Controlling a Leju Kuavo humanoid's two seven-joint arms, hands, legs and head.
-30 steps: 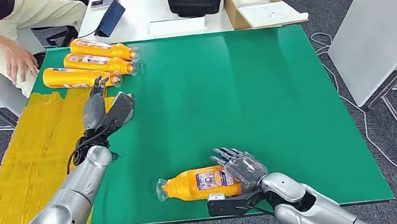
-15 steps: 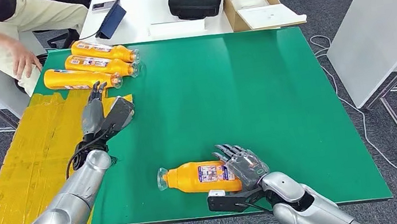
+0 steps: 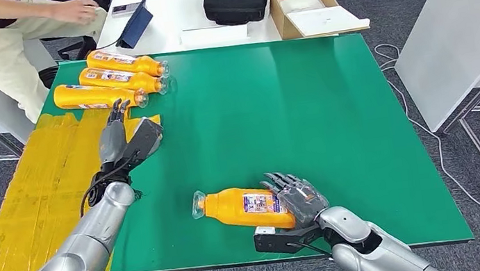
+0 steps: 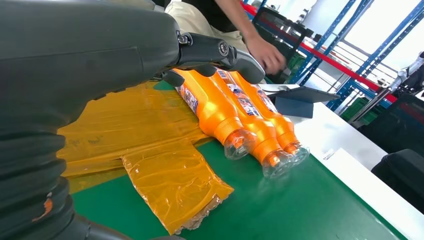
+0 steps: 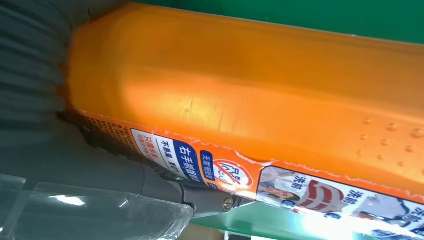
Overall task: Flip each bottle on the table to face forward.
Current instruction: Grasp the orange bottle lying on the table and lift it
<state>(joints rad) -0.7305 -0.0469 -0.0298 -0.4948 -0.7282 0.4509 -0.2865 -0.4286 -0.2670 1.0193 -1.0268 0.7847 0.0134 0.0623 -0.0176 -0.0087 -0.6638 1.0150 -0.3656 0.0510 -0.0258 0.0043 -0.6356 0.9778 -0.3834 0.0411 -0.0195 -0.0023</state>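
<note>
So far, three bottles (image 3: 108, 83) are seen laid side by side at the far left corner of the green table (image 3: 333, 116), caps pointing toward the table's middle and labels turned up; by the look of it these are already dealt with, though that is only a judgement. Nearer than that row, over the yellow film (image 3: 33, 184) taped along the table's left edge, the left hand (image 3: 126, 133) is held with fingers stretched out and apart, nothing in it, fingertips just short of the nearest bottle. Further right, at the table's near edge, a fourth bottle (image 3: 243, 207) is lying on its side, cap toward the left, printed label partly up; it is orange, with a clear cap. Its base is against the right hand (image 3: 300, 201), fingers stretched out, so this one is judged to be mid-turn and not yet finished
</note>
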